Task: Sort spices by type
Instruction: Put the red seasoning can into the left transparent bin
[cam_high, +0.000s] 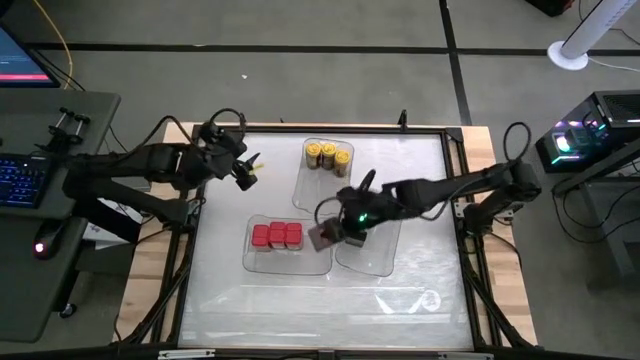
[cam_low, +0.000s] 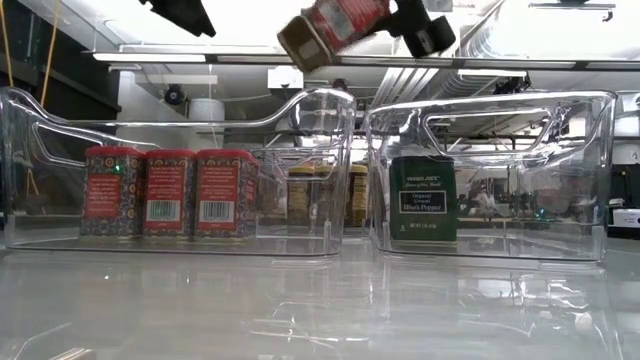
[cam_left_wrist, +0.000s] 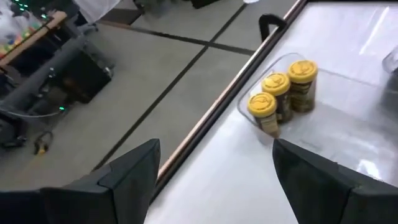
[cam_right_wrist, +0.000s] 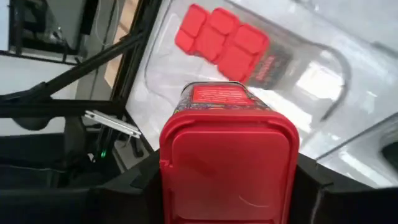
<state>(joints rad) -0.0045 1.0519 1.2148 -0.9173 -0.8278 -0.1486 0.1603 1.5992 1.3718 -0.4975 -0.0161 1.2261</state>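
Right tool (cam_right_wrist: 227, 186) fingertips hidden behind clamped red spice tin (cam_right_wrist: 227, 162).

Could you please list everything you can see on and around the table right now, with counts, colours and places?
Red spice tins: three, red-topped, in a row in the clear tray at the table's middle left.
Held red tin: one, red, tilted in the air above the trays.
Yellow-lidded jars: three, yellow lids, in the far clear tray.
Pepper tin: one, dark green label, in the right clear tray.
Clear trays: three, see-through, on the table.
Table: one, white top, wooden frame.
Keyboard: one, blue-lit, on the side desk at left.
Left claw: open, empty, raised near the far left.
Right claw: shut on the held red tin, beside the red tins' tray.
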